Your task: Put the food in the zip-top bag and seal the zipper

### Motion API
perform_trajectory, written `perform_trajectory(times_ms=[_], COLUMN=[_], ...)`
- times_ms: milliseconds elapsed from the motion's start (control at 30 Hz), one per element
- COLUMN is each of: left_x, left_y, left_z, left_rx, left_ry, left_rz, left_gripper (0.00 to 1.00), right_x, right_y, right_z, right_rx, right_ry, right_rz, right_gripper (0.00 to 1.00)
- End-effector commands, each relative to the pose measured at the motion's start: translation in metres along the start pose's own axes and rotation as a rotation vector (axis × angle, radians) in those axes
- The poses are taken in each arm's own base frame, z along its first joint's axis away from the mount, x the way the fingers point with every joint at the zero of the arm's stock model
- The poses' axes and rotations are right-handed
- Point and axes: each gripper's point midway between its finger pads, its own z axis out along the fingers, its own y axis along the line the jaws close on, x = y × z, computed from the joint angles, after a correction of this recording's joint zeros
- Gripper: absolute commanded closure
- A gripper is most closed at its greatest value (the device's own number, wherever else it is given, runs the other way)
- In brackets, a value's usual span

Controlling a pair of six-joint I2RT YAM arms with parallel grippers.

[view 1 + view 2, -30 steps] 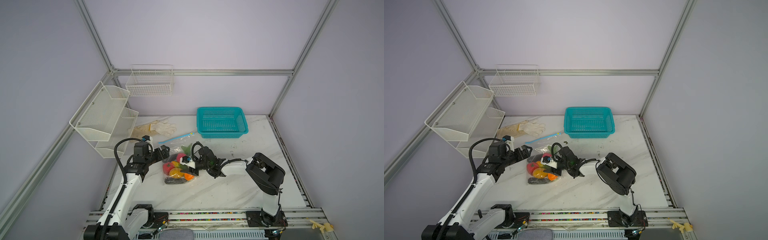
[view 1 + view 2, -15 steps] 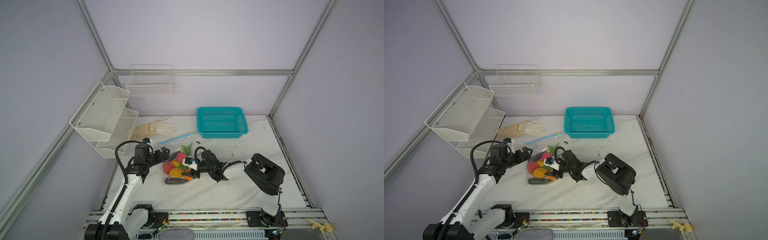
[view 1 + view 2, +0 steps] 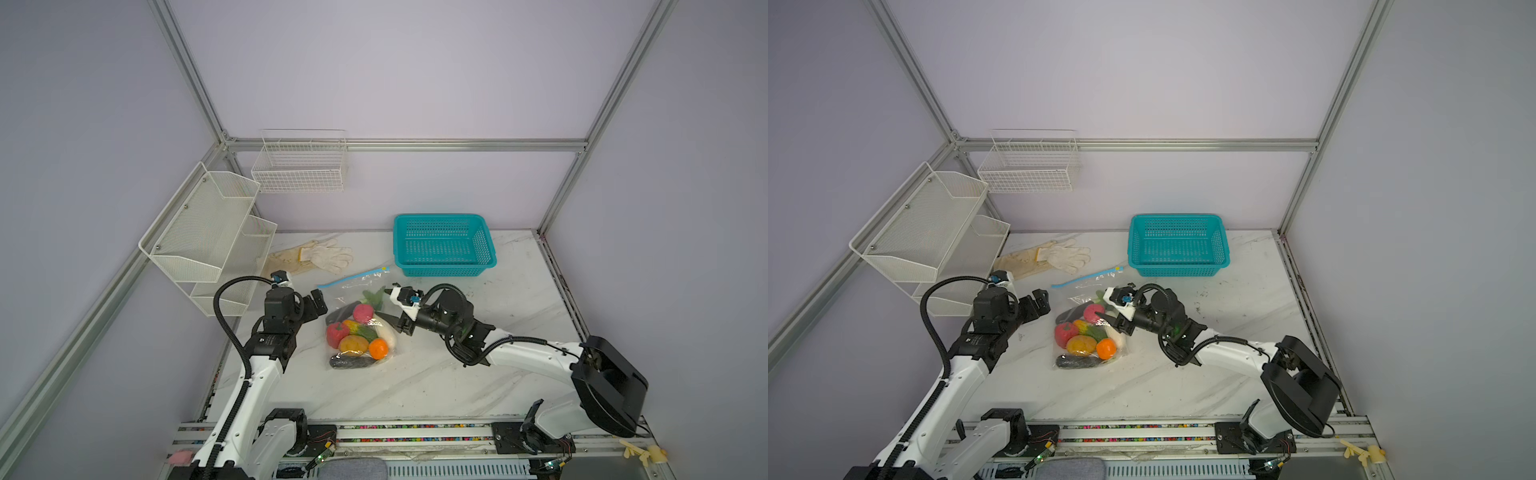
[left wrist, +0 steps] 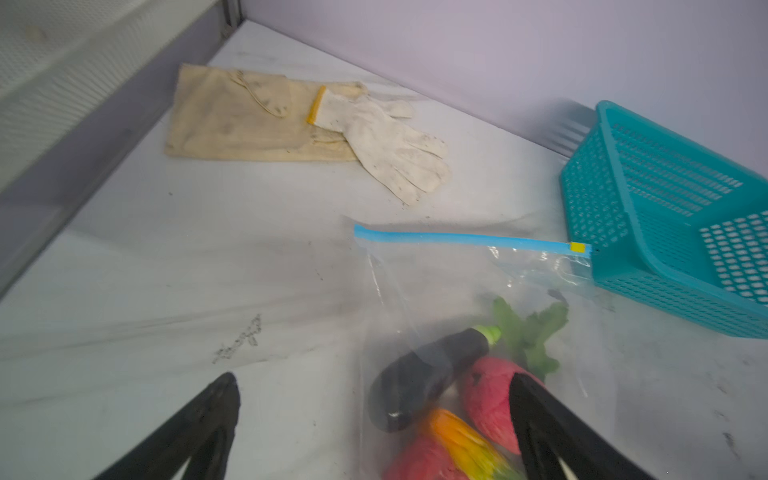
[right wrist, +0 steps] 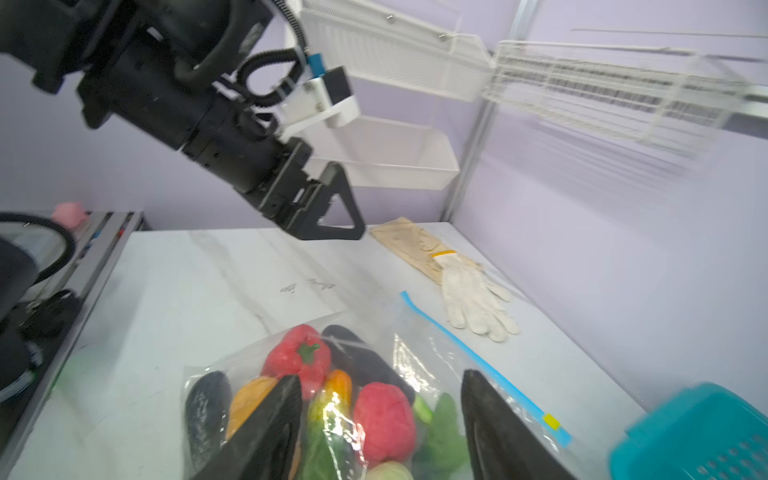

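Now the zip-top bag (image 3: pixel 376 286) lies on the bench (image 3: pixel 436 374) between the two hands, with the food (image 3: pixel 357 338) inside it. The left hand (image 3: pixel 319 303) hovers just beside the bag's edge, fingers spread wide, gripping nothing. The right hand (image 5: pixel 380 388) hangs over the bag's opposite side, fingers apart, the pink piece (image 5: pixel 384 419) showing between them; whether they touch the plastic I cannot tell. Beyond both hands' fingertips the zipper (image 3: pixel 353 279) lies flat, its yellow slider (image 3: pixel 383 269) at the end near the teal basket (image 3: pixel 442 266).
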Motion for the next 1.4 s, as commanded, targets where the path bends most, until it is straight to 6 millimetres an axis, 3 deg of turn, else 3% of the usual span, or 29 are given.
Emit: perform_trajectory(times_ms=[0,100,200,400,600,833,900,1200,1367], left_x=[-0.015,-0.018,-0.015,-0.007,0.005,0.002,0.002,-0.002,-0.006], left_y=[0.026,0.028,0.025,0.030,0.029,0.026,0.026,0.025,0.026], left_z=[0.009,0.018,0.027,0.035,0.056,0.071,0.073,0.078,0.077], left_rx=[-0.168,-0.188,-0.165,-0.169,-0.167,-0.160,-0.159,-0.138,-0.115], left_ry=[-0.103,-0.121,-0.137,-0.226,-0.168,-0.166,-0.177,-0.248,-0.292], left_rz=[0.099,0.094,0.110,0.203,0.224,0.226,0.210,0.191,0.181], left_gripper=[0.00,0.00,0.00,0.00,0.00,0.00,0.00,0.00,0.00], right_x=[0.016,0.023,0.035,0.065,0.094,0.096,0.105,0.119,0.121], right_y=[-0.077,-0.123,-0.154,-0.194,-0.225,-0.244,-0.248,-0.261,-0.270], right_z=[-0.047,-0.095,-0.135,-0.182,-0.200,-0.223,-0.228,-0.230,-0.222], right_rx=[0.332,0.599,0.808,1.015,1.112,1.182,1.200,1.238,1.220], right_ry=[0.011,0.029,0.063,0.082,0.082,0.044,0.054,0.044,0.033], right_rz=[0.098,0.091,0.094,0.103,0.135,0.129,0.142,0.158,0.185], right_gripper=[0.35,0.30,0.29,0.29,0.29,0.29,0.30,0.28,0.28])
